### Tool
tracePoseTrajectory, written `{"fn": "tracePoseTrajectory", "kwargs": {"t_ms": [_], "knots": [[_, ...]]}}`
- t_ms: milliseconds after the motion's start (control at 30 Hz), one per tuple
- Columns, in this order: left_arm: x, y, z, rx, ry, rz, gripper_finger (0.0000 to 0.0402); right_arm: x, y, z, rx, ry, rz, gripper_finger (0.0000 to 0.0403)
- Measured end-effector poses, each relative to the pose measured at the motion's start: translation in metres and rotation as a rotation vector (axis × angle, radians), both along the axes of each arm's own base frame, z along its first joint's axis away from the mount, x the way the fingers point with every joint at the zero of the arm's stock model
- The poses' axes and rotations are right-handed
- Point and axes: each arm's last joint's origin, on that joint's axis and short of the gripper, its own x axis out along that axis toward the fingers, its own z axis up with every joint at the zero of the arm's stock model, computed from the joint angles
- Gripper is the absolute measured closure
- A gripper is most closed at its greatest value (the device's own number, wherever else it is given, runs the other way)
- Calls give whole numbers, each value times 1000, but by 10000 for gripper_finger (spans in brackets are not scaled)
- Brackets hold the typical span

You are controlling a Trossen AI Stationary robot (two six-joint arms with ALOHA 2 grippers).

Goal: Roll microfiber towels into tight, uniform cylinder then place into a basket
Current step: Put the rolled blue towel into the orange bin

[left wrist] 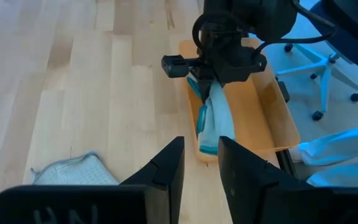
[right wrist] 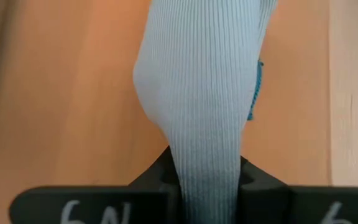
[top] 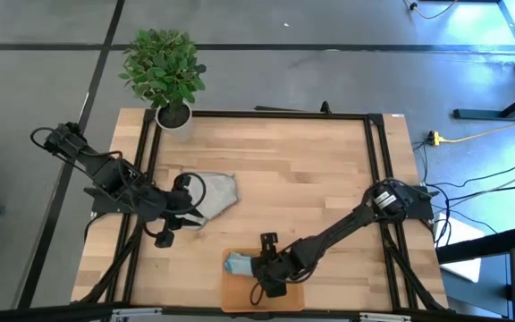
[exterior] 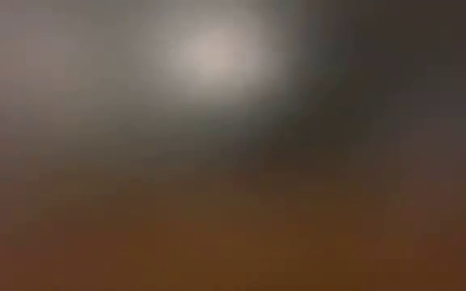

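The pale blue towel (top: 237,264), bunched into a long strip, is in my right gripper (top: 254,266) over the left end of the orange tray (top: 286,293) at the table's near edge. It also shows in the left wrist view (left wrist: 215,121) and the right wrist view (right wrist: 204,81). The light grey towel (top: 215,192) lies flat on the table left of centre; its corner shows in the left wrist view (left wrist: 73,171). My left gripper (top: 166,234) (left wrist: 201,168) hangs beside the grey towel's near edge, slightly open and empty. The low view is blurred out. My right gripper pinches one end of the bunched blue towel (right wrist: 207,158) between its two fingers, several layers gathered together. The fingers come from above, slanting in from the table's right. The towel hangs below them, and its lower end (left wrist: 207,144) rests at the tray's left end.
A potted green plant (top: 164,72) in a white pot stands at the table's far left corner. A black frame rail (top: 378,179) runs along the table's edges. Bare wood lies between the grey towel and the right arm.
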Motion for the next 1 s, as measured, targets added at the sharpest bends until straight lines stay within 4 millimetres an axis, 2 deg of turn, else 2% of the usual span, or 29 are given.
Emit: {"fn": "tracePoseTrajectory", "kwargs": {"t_ms": [500, 767, 1000], "knots": [[0, 0, 0, -3, -2, 1, 312, 11, -14, -16, 5, 35, -31, 352], [0, 0, 0, -3, -2, 1, 312, 15, -22, -17, 118, 98, 1, 321], [0, 0, 0, -3, -2, 1, 312, 17, -24, -17, 128, 100, -1, 281]]}}
